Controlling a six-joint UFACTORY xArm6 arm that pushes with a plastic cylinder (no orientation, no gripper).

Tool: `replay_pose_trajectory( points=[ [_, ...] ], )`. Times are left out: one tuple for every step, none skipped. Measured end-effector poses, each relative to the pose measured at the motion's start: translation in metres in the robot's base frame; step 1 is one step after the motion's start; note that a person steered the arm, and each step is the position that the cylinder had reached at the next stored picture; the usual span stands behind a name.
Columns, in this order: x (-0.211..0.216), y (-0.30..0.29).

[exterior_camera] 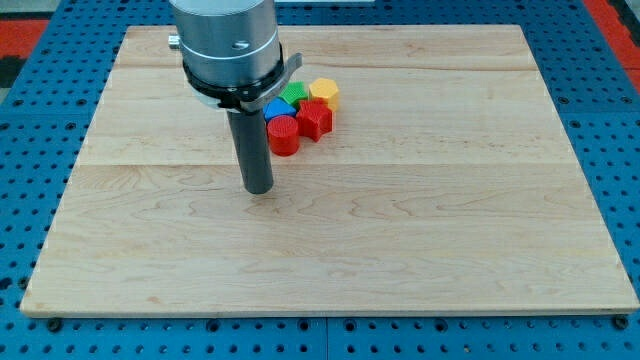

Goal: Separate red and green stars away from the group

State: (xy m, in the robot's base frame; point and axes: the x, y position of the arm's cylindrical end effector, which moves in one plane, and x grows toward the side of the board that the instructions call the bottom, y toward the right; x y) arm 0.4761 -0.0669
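A tight group of blocks sits at the board's upper middle. The red star point(315, 119) is at the group's lower right. The green star point(294, 94) is behind it, partly hidden by the arm's head. A red cylinder point(283, 135), a blue block point(276, 109) and a yellow hexagon point(324, 93) touch them. My tip point(259, 188) rests on the board below and left of the group, a short gap from the red cylinder.
The wooden board point(400, 230) lies on a blue perforated table point(610, 120). The arm's grey head point(228, 45) covers the board's upper left-middle and part of the group.
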Motion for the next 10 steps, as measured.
replay_pose_trajectory(
  points=[
    [0.000, 0.000],
    [0.000, 0.003],
    [-0.012, 0.003],
    [-0.022, 0.017],
    [-0.045, 0.043],
    [-0.058, 0.043],
    [-0.063, 0.039],
    [-0.070, 0.043],
    [-0.088, 0.095],
    [-0.119, 0.162]
  ],
)
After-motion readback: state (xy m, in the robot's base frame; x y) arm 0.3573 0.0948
